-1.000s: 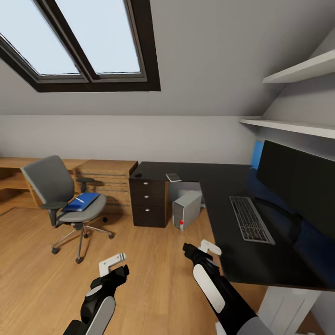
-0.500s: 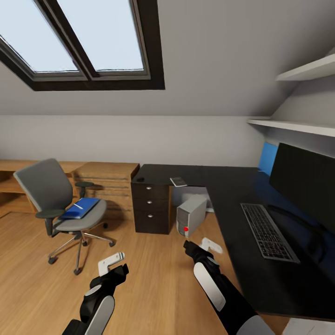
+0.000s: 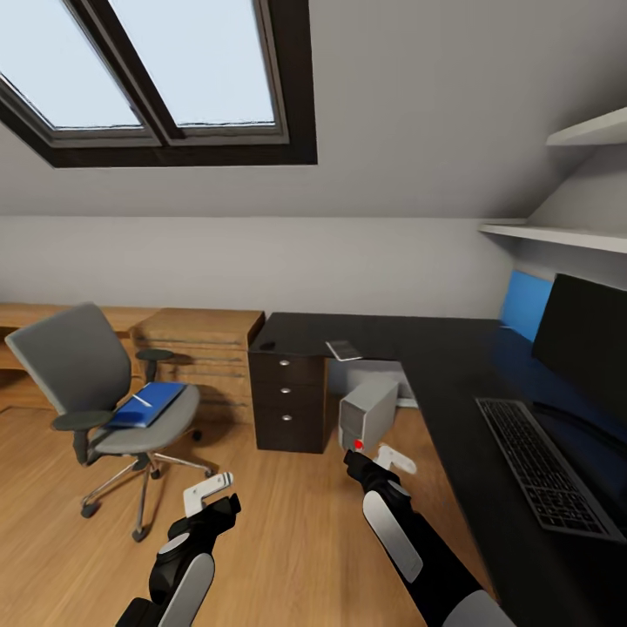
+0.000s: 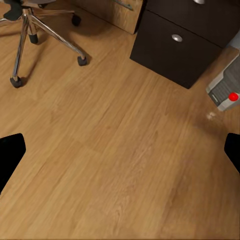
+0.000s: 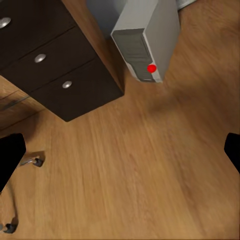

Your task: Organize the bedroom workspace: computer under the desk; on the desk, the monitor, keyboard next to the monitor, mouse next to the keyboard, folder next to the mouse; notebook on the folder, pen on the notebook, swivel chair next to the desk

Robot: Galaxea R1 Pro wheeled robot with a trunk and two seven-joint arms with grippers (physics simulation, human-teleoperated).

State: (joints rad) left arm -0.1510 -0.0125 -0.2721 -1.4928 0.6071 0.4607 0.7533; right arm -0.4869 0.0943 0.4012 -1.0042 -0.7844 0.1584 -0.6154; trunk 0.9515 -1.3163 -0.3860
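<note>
Wood floor [image 3: 287, 531]; swivel chair [image 3: 96, 392] holds folder [image 3: 146, 406]; both tools [image 3: 209, 493] [image 3: 383, 459] wide, empty.

Glossy black desk [image 3: 453, 366] top, matt wood floor [image 3: 287, 540] (planked), chrome chair base [image 4: 30, 30]

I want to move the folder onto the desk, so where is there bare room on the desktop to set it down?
The desk top is bare between the notebook near the back corner and the keyboard. The stretch by the keyboard and monitor is crowded. The folder sits on the swivel chair.
</note>
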